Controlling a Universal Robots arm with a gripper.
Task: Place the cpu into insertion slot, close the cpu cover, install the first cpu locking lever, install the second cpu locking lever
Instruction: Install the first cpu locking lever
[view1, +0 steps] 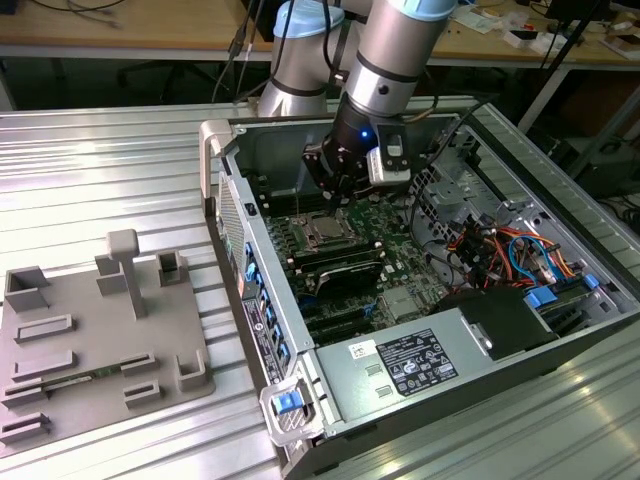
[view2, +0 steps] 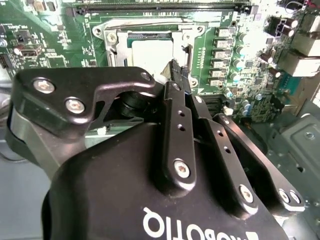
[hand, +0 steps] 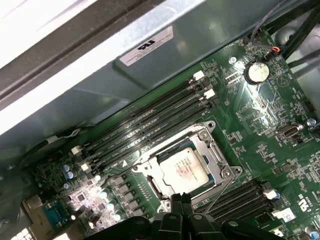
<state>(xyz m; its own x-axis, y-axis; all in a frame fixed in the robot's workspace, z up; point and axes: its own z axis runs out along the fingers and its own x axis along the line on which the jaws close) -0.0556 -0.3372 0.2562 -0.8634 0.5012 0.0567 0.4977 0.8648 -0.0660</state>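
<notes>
On the ribbed desk (view1: 120, 160) an open case (view1: 270, 140) is laid flat, and the green board (hand: 260, 125) is exposed inside it. The claw (hand: 181, 202) is held just above the edge of the slot (hand: 207, 128), its fingers closed together. Nothing is pinched between them. The cover (hand: 218, 159) appears to be laid down around the cpu (hand: 184, 167), which is seated in the slot. A thin lever (hand: 220, 195) is seen slanting beside the slot, apparently unlatched. If it is pushed off-line, it could be missed, bent or scraped across the board, and the cover could spring up.
</notes>
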